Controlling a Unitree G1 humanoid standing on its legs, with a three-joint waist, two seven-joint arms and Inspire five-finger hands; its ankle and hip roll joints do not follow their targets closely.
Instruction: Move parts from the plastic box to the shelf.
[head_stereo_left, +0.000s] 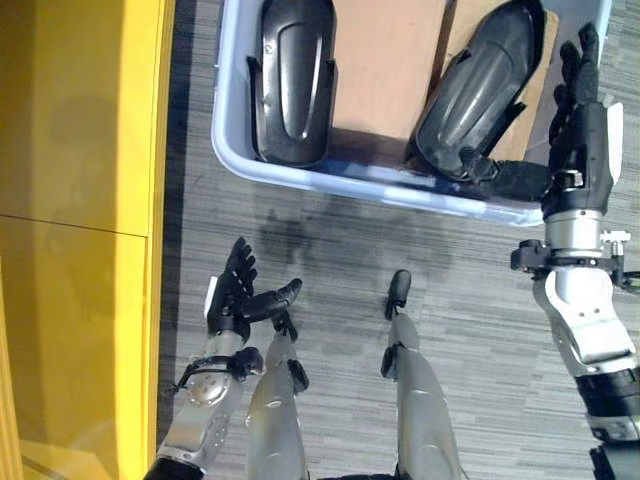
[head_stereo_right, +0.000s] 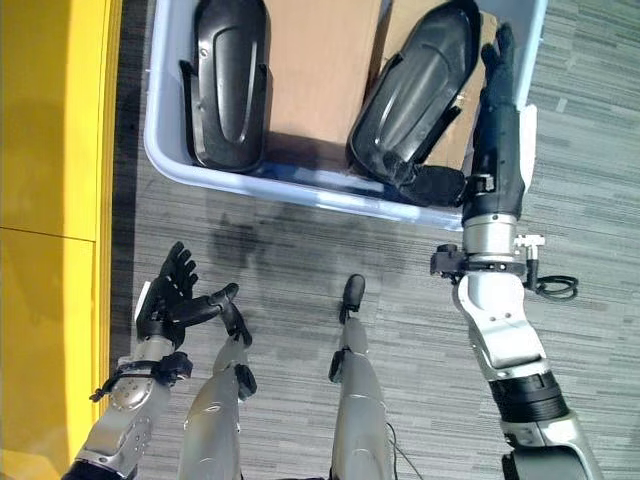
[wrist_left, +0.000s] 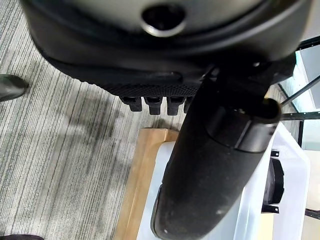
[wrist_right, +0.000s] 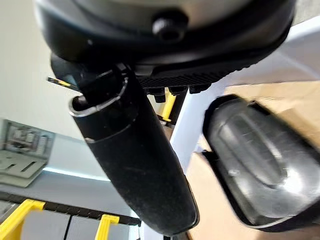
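Looking down onto grey striped carpet (head_stereo_left: 470, 300), the pale blue plastic box (head_stereo_left: 330, 180) sits at the far side of the floor, and inside it are two black moulded parts lying on brown cardboard (head_stereo_left: 385, 60). The left part (head_stereo_left: 293, 75) lies lengthwise against the box's left wall, apparently hollow side up, well apart from either hand. The right part (head_stereo_left: 480, 85) is tilted, leaning toward the box's right corner, with its near end right at the near rim. The right hand (head_stereo_left: 580, 110) is up at that right corner, fingers stretched out straight alongside the right wall of the box, thumb reaching in toward the near end of the right part; the thumb looks to touch it, but nothing is gripped, the hand is spread and holding nothing. In the right wrist view the thumb (wrist_right: 135, 160) sticks out straight with the right part (wrist_right: 260, 165) just beside it. Over on the near left, the left hand (head_stereo_left: 240, 295) hangs above the carpet, palm turned inward, fingers loosely spread, empty. Along the left edge runs a yellow panel (head_stereo_left: 75, 230), the edge of some yellow furniture.
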